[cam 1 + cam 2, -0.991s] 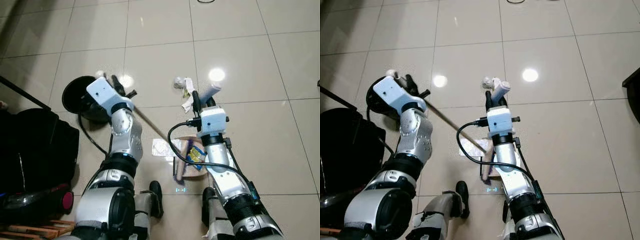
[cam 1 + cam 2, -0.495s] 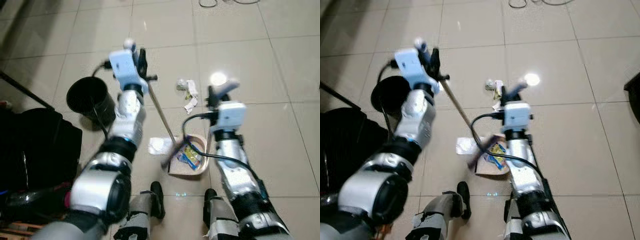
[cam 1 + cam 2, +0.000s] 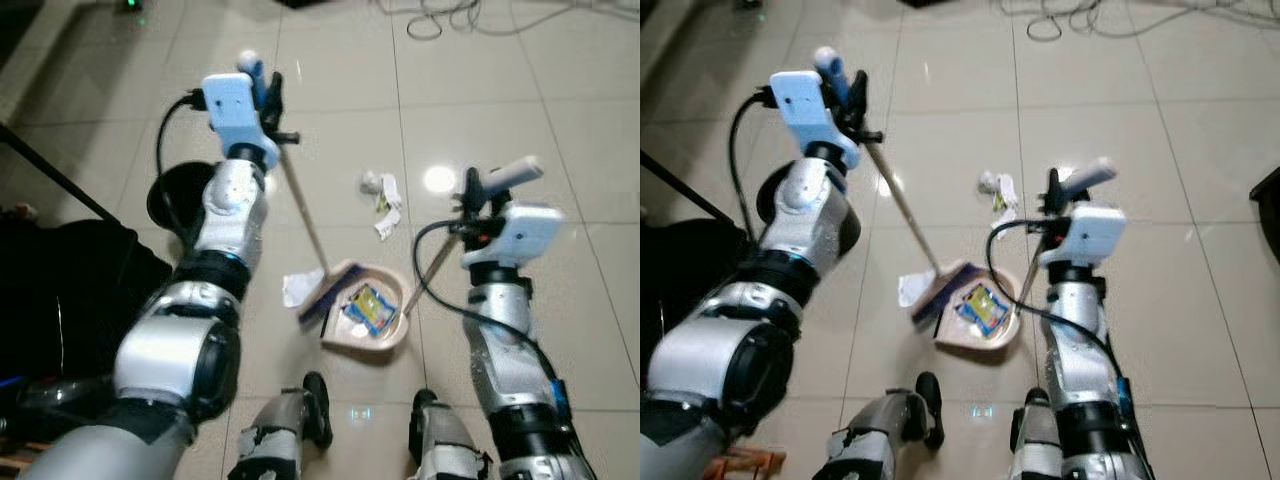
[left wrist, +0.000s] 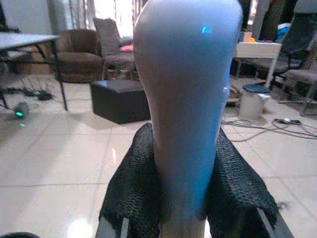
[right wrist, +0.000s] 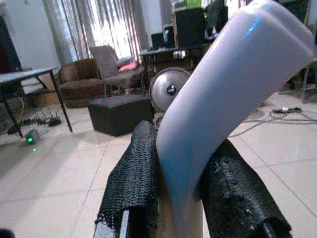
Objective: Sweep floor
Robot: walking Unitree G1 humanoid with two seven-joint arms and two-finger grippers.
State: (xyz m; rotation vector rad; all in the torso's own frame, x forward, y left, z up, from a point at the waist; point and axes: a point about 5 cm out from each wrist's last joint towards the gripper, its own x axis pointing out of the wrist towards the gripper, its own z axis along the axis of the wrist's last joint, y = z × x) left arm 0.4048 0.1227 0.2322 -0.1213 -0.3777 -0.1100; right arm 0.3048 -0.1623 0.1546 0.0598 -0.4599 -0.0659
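Clamping the broom (image 3: 300,215) handle between its fingers, the left gripper (image 3: 268,92) is moving the broom back off the dustpan (image 3: 372,312), whose handle the right gripper (image 3: 478,190) is pinching; keeping the pan flat matters.

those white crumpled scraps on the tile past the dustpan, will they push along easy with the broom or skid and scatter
The white scraps look like thin crumpled paper or wrapper, so probably very light and floppy. On the glossy floor tile they would likely slide easily ahead of the broom held by the left hand, though separate pieces may scatter or flick aside before reaching the dustpan.
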